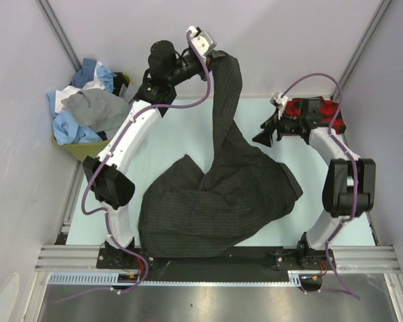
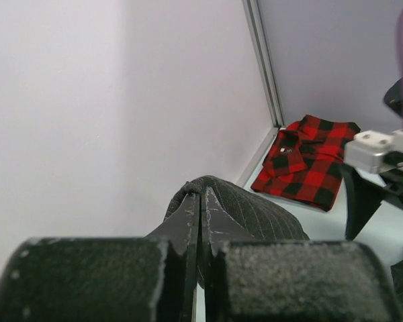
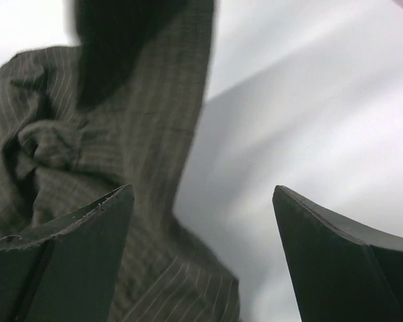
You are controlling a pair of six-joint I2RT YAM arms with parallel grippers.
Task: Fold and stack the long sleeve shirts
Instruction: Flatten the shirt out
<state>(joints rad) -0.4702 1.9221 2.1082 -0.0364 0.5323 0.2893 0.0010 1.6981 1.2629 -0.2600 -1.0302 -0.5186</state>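
A dark charcoal pinstripe shirt [image 1: 215, 194] lies bunched across the middle of the table. One end of it is drawn up toward the back, where my left gripper [image 1: 213, 59] is shut on it. In the left wrist view the jaws [image 2: 200, 201] pinch a fold of the striped cloth [image 2: 255, 208]. My right gripper [image 1: 260, 139] stands open just right of the raised cloth. Nothing is between its fingers [image 3: 111, 225], and the shirt [image 3: 87, 134] lies to their left. A red-and-black plaid shirt [image 1: 320, 111] lies folded at the back right.
A heap of blue, white and grey shirts [image 1: 84, 107] sits at the back left corner. Grey walls with metal frame posts close in the table [image 1: 248, 114] at the back and sides. The right arm's elbow [image 1: 349, 184] stands near the right edge.
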